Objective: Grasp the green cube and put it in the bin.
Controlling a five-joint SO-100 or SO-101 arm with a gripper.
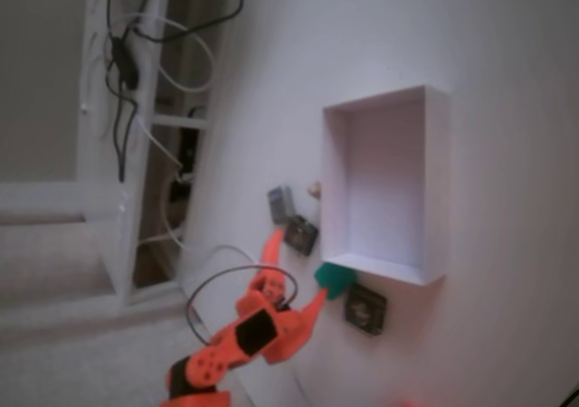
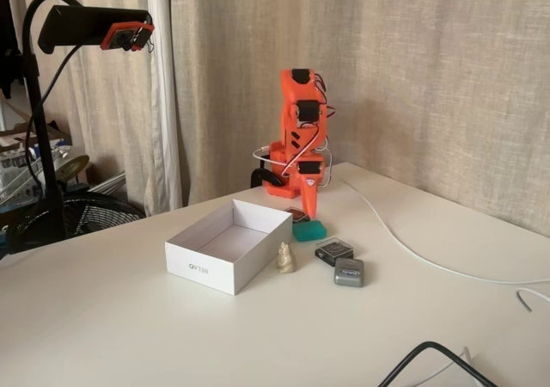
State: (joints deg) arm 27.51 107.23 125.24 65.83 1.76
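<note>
Your orange arm (image 2: 298, 138) stands at the far side of the white table (image 2: 430, 267), bent down over the small blocks beside the box. The gripper (image 1: 294, 271) is spread open: in a fixed view one finger reaches toward a dark block (image 1: 300, 234) and the other finger's tip touches the green cube (image 1: 333, 280). In a fixed view the gripper (image 2: 307, 213) hangs right over the green cube (image 2: 308, 230), so nothing is clamped between the fingers.

You will find the cube lying on the table, outside the bin (image 1: 389, 185), just beside the bin's near corner. Seen from the side it looks wider than tall, with its longer side running roughly left to right in that view and about parallel to the short wall of the bin (image 2: 230, 246). In the steep view its outline is too blurred for you to judge its exact turn.

Around it you have a second dark block (image 1: 365, 308) just beyond the cube, and a grey block (image 1: 280, 203) near the first dark one. From the side the dark block (image 2: 333, 250) and the grey block (image 2: 349, 272) sit next to each other, in front of the cube. A small tan figure (image 2: 285, 258) stands upright against the bin's outer wall. A white cable (image 2: 412, 249) trails across the table from the arm's base.
</note>
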